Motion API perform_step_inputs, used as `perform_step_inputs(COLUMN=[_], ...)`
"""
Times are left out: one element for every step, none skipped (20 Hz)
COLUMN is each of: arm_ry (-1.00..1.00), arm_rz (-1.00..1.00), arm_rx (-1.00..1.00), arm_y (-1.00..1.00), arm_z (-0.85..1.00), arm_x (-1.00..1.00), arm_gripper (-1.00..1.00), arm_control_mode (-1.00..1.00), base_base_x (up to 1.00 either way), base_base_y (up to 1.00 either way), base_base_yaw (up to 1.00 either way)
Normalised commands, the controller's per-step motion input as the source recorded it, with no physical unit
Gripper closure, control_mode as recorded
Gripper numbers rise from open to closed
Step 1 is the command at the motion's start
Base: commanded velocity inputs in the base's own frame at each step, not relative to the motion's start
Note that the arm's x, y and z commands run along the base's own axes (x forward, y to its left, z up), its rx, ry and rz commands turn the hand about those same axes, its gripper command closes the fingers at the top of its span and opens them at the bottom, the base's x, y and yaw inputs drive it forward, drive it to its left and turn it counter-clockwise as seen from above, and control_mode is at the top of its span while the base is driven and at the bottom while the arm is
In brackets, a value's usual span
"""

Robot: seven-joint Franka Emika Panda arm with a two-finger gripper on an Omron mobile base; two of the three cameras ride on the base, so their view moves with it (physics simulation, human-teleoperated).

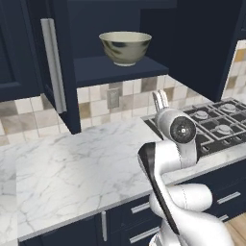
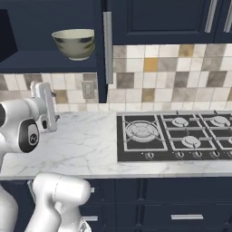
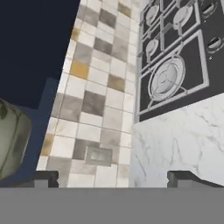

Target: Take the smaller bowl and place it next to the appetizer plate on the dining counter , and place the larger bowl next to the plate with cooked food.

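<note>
The larger bowl [image 1: 125, 47], beige-cream with a mottled grey-green outside, stands upright on a dark navy open shelf [image 1: 120, 69] above the marble worktop. It also appears in the right base view [image 2: 74, 43] and at the left edge of the rolled hand view [image 3: 13, 140]. My gripper [image 1: 161, 99] is open and empty, its fingertips pointing at the tiled wall, below the shelf and to the right of the bowl. In the hand view the gripper [image 3: 113, 177] has its tips set wide apart. The smaller red bowl, the appetizer plate and the dining counter are out of view.
A white marble worktop [image 1: 72, 163] runs along the tiled wall, with a black gas hob [image 2: 174, 133] on its right. A wall socket [image 2: 88, 89] sits on the tiles under the shelf. Navy cabinets with long metal handles [image 1: 53, 62] flank the shelf.
</note>
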Motion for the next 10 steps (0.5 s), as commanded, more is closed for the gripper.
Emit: perform_step_inputs(arm_ry=[-0.01, 0.00, 0.00, 0.00, 0.00, 0.00, 0.00, 0.01, 0.04, 0.00], arm_rz=[0.00, 0.00, 0.00, 0.00, 0.00, 0.00, 0.00, 0.00, 0.00, 0.00], arm_rx=[0.07, 0.08, 0.08, 0.10, 0.13, 0.09, 0.07, 0.11, 0.16, 0.17], arm_y=[0.00, 0.00, 0.00, 0.00, 0.00, 0.00, 0.00, 0.00, 0.00, 0.00], arm_z=[1.00, 1.00, 1.00, 0.99, 0.71, 0.44, 0.36, 0.39, 0.54, 1.00], arm_x=[-0.74, -0.86, -1.00, -1.00, -1.00, -1.00, -1.00, -1.00, -1.00, -1.00], arm_gripper=[-1.00, -1.00, -1.00, -1.00, -1.00, -1.00, -1.00, -1.00, -1.00, -1.00], arm_control_mode=[-1.00, -1.00, -1.00, -1.00, -1.00, -1.00, -1.00, -1.00, -1.00, -1.00], base_base_x=[0.00, 0.00, 0.00, 0.00, 0.00, 0.00, 0.00, 0.00, 0.00, 0.00], base_base_y=[0.00, 0.00, 0.00, 0.00, 0.00, 0.00, 0.00, 0.00, 0.00, 0.00], base_base_yaw=[0.00, 0.00, 0.00, 0.00, 0.00, 0.00, 0.00, 0.00, 0.00, 0.00])
